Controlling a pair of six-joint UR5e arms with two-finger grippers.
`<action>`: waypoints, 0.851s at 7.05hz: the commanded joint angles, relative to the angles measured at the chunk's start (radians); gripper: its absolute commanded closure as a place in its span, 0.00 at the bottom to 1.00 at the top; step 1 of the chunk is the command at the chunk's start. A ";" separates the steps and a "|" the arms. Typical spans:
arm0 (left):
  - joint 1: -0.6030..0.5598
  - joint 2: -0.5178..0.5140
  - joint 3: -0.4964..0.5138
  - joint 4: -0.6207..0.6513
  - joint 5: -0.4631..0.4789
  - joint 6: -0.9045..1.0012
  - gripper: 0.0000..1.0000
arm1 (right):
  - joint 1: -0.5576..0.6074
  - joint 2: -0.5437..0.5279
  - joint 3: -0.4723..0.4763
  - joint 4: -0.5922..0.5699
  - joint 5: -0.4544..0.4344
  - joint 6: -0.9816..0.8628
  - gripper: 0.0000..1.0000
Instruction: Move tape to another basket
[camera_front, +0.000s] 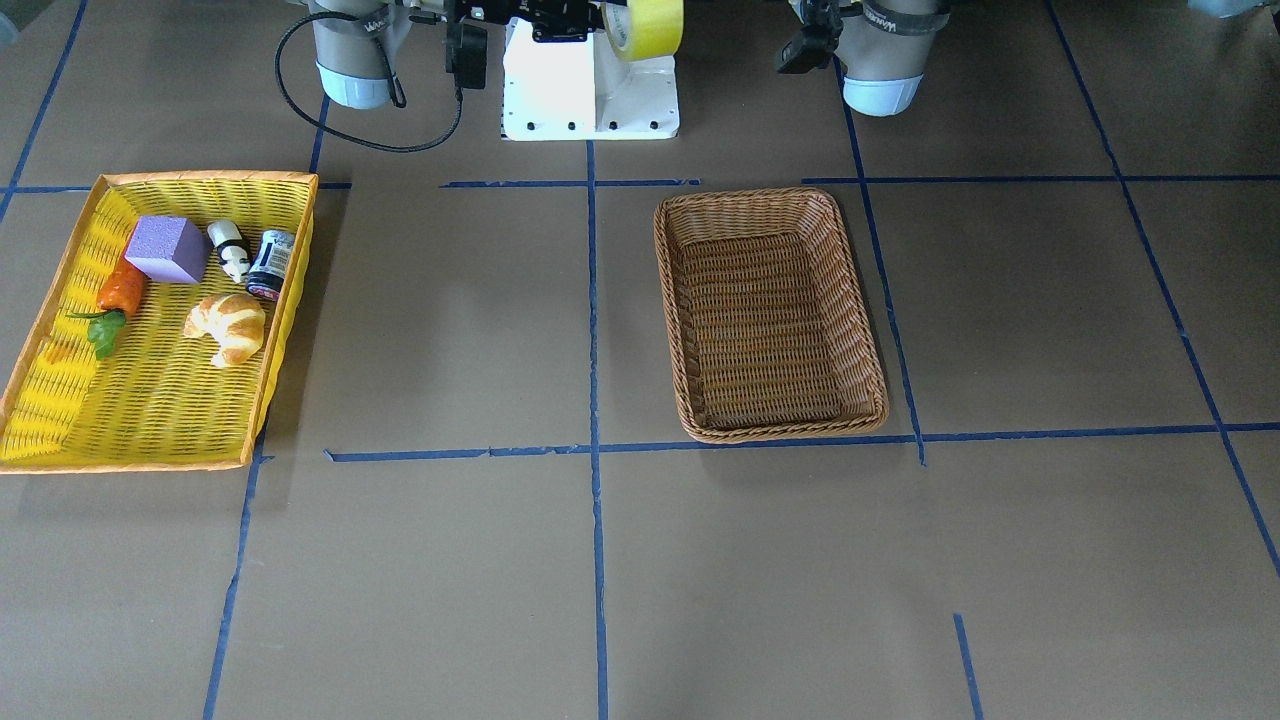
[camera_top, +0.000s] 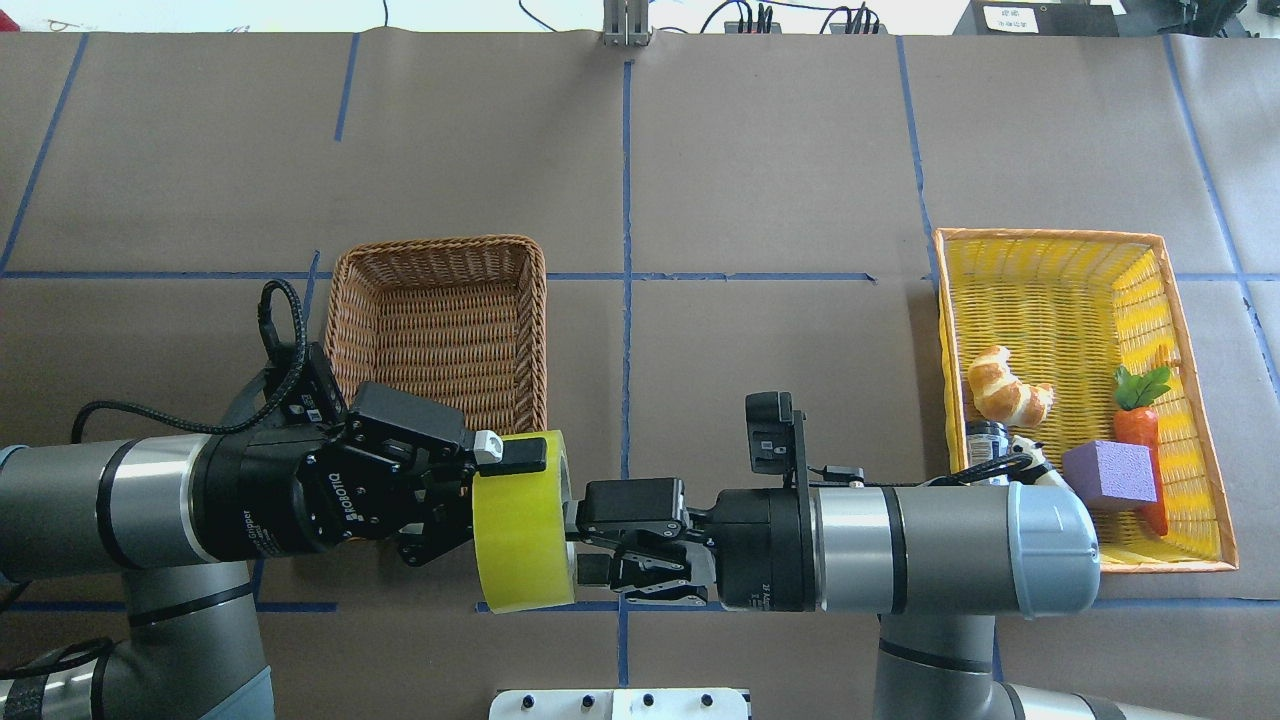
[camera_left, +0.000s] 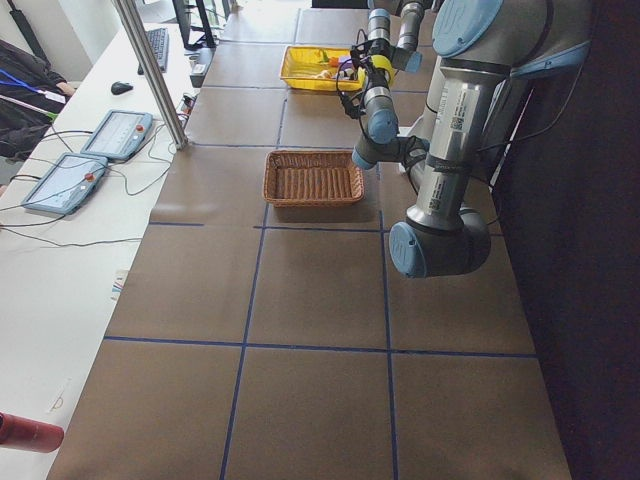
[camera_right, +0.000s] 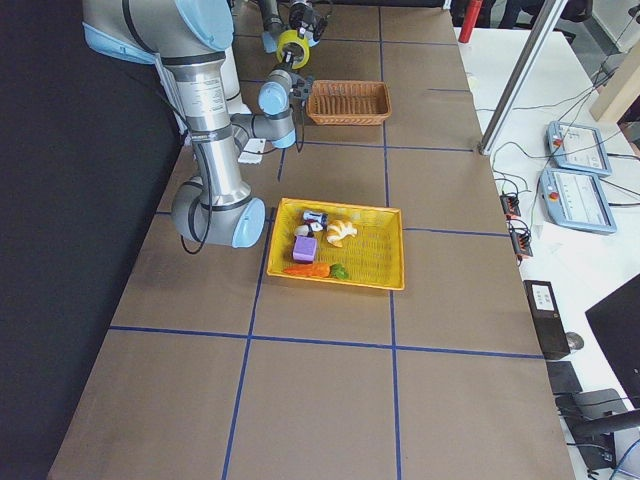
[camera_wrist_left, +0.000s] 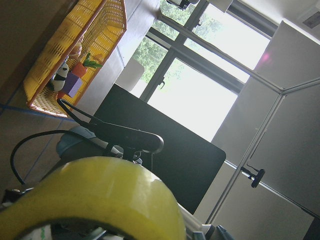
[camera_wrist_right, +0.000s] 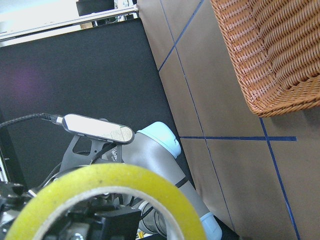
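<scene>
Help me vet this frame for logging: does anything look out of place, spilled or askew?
Nothing spilled or damaged. The only oddity: the tape hangs on edge in mid-air between the left gripper and right gripper, near the empty basket.

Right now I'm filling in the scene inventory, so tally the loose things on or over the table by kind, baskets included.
Baskets: 2, wicker basket, yellow basket
Rolls: 1, tape
Toy foods: 2, croissant, carrot
Blocks: 1, purple block
Figures: 1, panda figure
Cans: 1, dark can
Total: 8
</scene>
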 joint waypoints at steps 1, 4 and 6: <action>-0.001 0.001 -0.005 -0.003 -0.001 0.002 1.00 | -0.012 -0.002 0.000 0.002 -0.026 -0.001 0.01; -0.125 0.091 -0.045 -0.008 -0.175 0.002 1.00 | 0.006 -0.013 0.003 -0.004 -0.023 -0.007 0.00; -0.224 0.100 -0.007 0.038 -0.288 0.002 1.00 | 0.115 -0.016 0.012 -0.171 0.044 -0.072 0.00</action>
